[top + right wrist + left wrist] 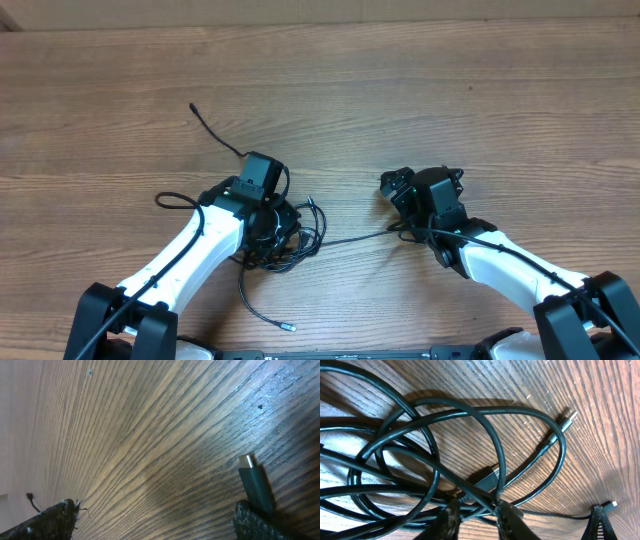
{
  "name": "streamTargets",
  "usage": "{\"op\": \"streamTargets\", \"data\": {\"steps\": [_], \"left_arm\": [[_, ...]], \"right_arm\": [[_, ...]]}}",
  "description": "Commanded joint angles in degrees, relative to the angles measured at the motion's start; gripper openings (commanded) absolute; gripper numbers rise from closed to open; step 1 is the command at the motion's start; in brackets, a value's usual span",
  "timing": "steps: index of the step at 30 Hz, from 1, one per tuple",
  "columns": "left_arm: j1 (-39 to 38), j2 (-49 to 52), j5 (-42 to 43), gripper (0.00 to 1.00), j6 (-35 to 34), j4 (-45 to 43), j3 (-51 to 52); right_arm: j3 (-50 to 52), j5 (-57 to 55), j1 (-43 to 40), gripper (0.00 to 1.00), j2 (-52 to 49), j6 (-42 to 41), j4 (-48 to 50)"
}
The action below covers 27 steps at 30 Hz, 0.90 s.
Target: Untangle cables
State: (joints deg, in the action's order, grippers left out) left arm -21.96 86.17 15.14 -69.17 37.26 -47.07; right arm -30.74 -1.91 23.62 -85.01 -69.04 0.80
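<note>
Overhead: cables (300, 238) knotted on the table (420, 90) left of centre, under the left arm (190, 250); left gripper (477, 510) sits in the knot, jaws narrow around part of it, probably to pin it. Can't tell if clamped. One lead (355, 238) runs right to the right gripper (155, 510): jaws wide, holding nothing, plug (254, 482) beside one finger (255, 521), likely staged for a pull.

left claw (479, 511) points down with narrow jaws; right claw (155, 511) gapes wide.
</note>
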Motion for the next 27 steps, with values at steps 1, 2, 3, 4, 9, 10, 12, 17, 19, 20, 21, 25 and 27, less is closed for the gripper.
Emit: {"op": "streamTargets", "data": {"steps": [1, 2, 3, 4, 9, 10, 12, 17, 19, 20, 21, 25, 27], "left_arm": [[-1.22, 0.44, -1.64, 0.22, -1.46, 0.2, 0.11], [-1.55, 0.44, -1.66, 0.21, -1.68, 0.17, 0.11], [-1.95, 0.44, -1.81, 0.2, -1.99, 0.13, 0.11], [-2.27, 0.44, -2.14, 0.21, -2.29, 0.15, 0.11], [-4.0, 0.46, -4.63, 0.23, -3.3, 0.17, 0.11], [-4.37, 0.5, -4.98, 0.23, -3.3, 0.15, 0.11], [-4.76, 0.7, -5.2, 0.23, -3.3, 0.11, 0.11], [-5.09, 0.74, -5.55, 0.23, -3.28, 0.13, 0.11], [-5.11, 0.76, -6.16, 0.24, -3.28, 0.2, 0.11], [-5.14, 0.79, -6.38, 0.24, -3.26, 0.2, 0.11], [-5.14, 0.87, -6.64, 0.24, -3.26, 0.2, 0.11], [-5.14, 1.88, -6.73, 0.28, -3.28, -0.04, 0.11], [-5.14, 2.84, -6.54, 0.3, -3.28, -0.2, 0.11]], "right_arm": [[1.11, -1.46, -0.5, 0.98, -1.14, 0.13, -1.36], [1.11, -1.46, -0.5, 0.98, -1.14, 0.13, -1.36], [1.09, -1.46, -0.5, 0.98, -1.14, 0.13, -1.36], [1.11, -1.46, -0.5, 0.98, -1.14, 0.13, -1.36], [1.11, -1.46, -0.5, 0.98, -1.14, 0.13, -1.36], [1.11, -1.46, -0.5, 0.98, -1.14, 0.13, -1.36], [1.11, -1.46, -0.5, 0.98, -1.14, 0.13, -1.36], [1.11, -1.46, -0.5, 0.98, -1.14, 0.13, -1.36], [1.11, -1.46, -0.5, 0.98, -1.14, 0.13, -1.36], [1.11, -1.46, -0.5, 0.98, -1.14, 0.13, -1.36], [1.09, -1.46, -0.5, 0.98, -1.14, 0.13, -1.36], [1.09, -1.46, -0.5, 0.98, -1.14, 0.13, -1.36], [1.11, -1.46, -0.5, 0.98, -1.14, 0.13, -1.36]]}}
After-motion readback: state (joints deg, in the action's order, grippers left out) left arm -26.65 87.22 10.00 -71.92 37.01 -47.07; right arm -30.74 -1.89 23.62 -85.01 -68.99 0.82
